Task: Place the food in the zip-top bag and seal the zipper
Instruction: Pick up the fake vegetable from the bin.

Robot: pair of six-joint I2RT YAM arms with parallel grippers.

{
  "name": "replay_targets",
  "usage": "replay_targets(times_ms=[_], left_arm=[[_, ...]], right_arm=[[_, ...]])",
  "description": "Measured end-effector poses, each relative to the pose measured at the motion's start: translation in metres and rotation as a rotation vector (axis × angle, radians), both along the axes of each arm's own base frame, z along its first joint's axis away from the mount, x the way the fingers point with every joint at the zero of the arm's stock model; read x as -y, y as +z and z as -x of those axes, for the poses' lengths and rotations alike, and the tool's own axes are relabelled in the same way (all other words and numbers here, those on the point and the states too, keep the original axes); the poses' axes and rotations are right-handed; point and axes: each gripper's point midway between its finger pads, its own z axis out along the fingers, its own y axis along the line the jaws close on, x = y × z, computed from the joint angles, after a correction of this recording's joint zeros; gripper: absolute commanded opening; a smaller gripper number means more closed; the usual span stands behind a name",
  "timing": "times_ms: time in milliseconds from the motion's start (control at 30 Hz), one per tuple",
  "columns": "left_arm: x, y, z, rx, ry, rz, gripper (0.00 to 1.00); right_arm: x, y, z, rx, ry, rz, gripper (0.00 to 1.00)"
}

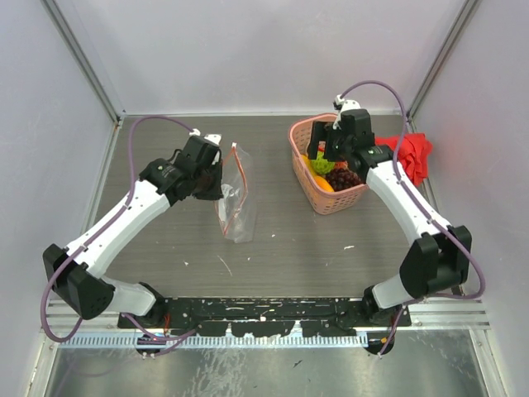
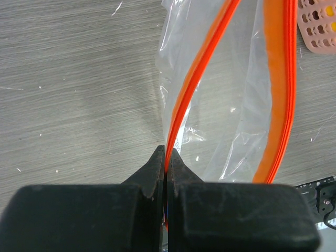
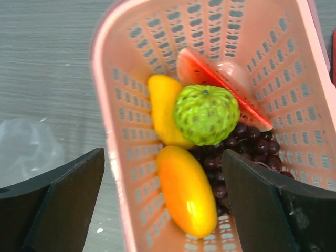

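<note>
Okay so the step in hand looks like picking the first fruit while the bag gets held open. The left gripper (image 2: 167,157) is clamped tight on one lip of the thin orange-red zipper strip (image 2: 199,79). That props up the small clear plastic zip-top bag (image 1: 235,207) on the grey wood-grain table (image 1: 289,248), well apart from the pink lattice plastic basket (image 3: 113,121). The other lip bows away, so the mouth gapes a bit. The right gripper (image 3: 163,155) hangs over the basket with its fingers spread wide and nothing in them.

My take on doing it well:
- Go for the bumpy lime-green ball (image 3: 206,114) first, since it sits on top of the pile and looks the easiest to get the fingers around.
- Come straight down so the fingers don't catch the basket wall.
- Hold the left pinch steady, maybe lift it a touch, because the mouth looks narrow for a round fruit.

Count, from the right wrist view:
- one yellow oblong piece (image 3: 163,105)
- one glossy orange oblong piece (image 3: 186,191)
- one green ball
- one dark purple grape bunch (image 3: 252,144)
- one red wedge like a watermelon slice (image 3: 194,68)

That's five in the basket, none in the bag. There's one bag and one basket, plus one crumpled red cloth (image 1: 413,153) just beside the basket.
</note>
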Motion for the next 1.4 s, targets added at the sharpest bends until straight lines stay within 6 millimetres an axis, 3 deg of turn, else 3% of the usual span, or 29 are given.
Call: replay_targets(times_ms=[233, 367, 567, 700, 967, 1067, 1200, 1400], left_arm=[[0.001, -0.001, 0.000, -0.005, -0.002, 0.000, 0.00], [0.001, -0.001, 0.000, -0.006, -0.003, 0.000, 0.00], [0.002, -0.002, 0.001, -0.010, -0.006, 0.003, 0.00], [0.002, -0.002, 0.001, -0.010, -0.006, 0.004, 0.00], [0.003, -0.002, 0.001, -0.014, -0.011, 0.011, 0.00], [0.004, -0.002, 0.002, -0.015, -0.012, 0.013, 0.00], [0.005, -0.002, 0.002, -0.016, -0.015, 0.016, 0.00], [0.006, -0.001, 0.003, -0.019, -0.019, 0.025, 0.00]], right_arm=[[0.021, -0.064, -0.030, -0.110, -0.069, 0.080, 1.00], [0.026, -0.091, -0.042, -0.143, -0.084, 0.108, 1.00], [0.025, -0.111, -0.053, -0.148, -0.082, 0.124, 0.99], [0.026, -0.118, -0.058, -0.147, -0.077, 0.132, 0.90], [0.026, -0.121, -0.058, -0.140, -0.060, 0.139, 0.53], [0.027, -0.118, -0.056, -0.133, -0.054, 0.141, 0.44], [0.027, -0.104, -0.051, -0.106, -0.050, 0.135, 0.41], [0.027, -0.056, -0.039, -0.002, -0.034, 0.106, 0.37]])
